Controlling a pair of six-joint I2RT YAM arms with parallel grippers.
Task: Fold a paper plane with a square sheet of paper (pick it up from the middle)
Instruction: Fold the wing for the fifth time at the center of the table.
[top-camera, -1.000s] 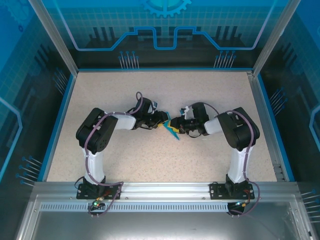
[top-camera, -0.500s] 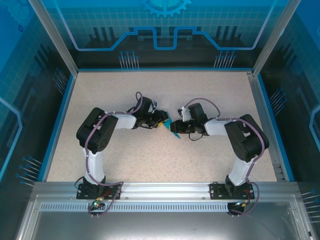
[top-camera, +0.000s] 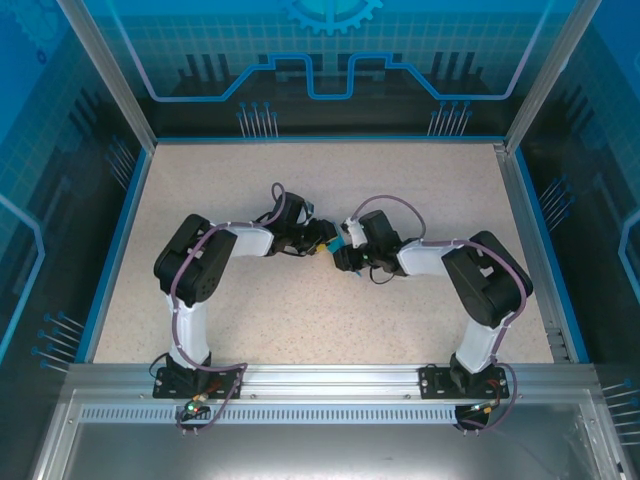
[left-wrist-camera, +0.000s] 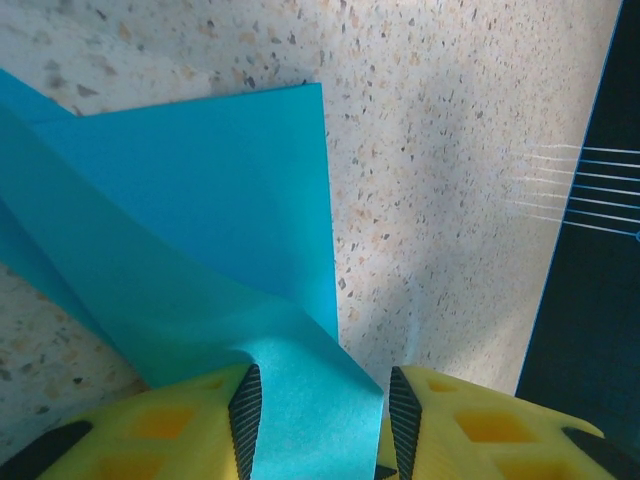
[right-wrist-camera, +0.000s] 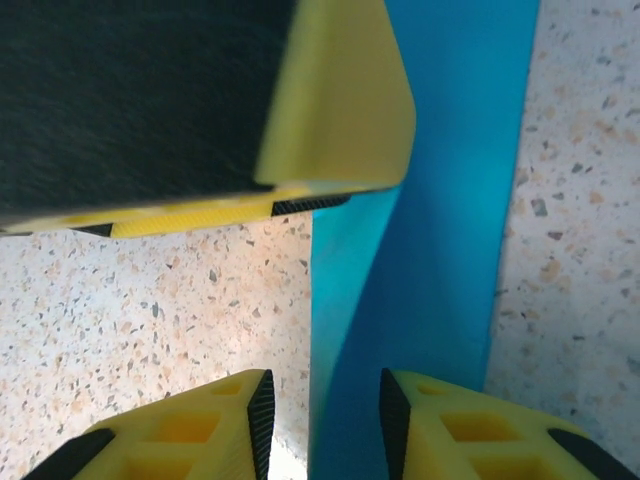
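Observation:
The cyan sheet of paper (top-camera: 337, 243) lies at the table's middle, folded over itself, squeezed between both grippers in the top view. I cannot tell whether its outline is that of the paper plane. In the left wrist view the paper (left-wrist-camera: 200, 220) curls up from the table. A strip of it runs between the pads of my left gripper (left-wrist-camera: 318, 420), whose jaws stand apart, with a sliver of gap at the right pad. My right gripper (right-wrist-camera: 322, 420) is open over the paper's (right-wrist-camera: 450, 200) left edge. One left finger (right-wrist-camera: 340, 110) rests on the paper ahead of it.
Speckled beige tabletop (top-camera: 300, 310) surrounds the grippers on all sides. A blue rim (top-camera: 330, 138) and dark enclosure walls bound the table. My left gripper (top-camera: 326, 246) and right gripper (top-camera: 345, 254) nearly touch tip to tip.
The right arm has swung its wrist leftward, closing in on the left gripper. Less of the paper shows between them from above. The left arm has stayed put.

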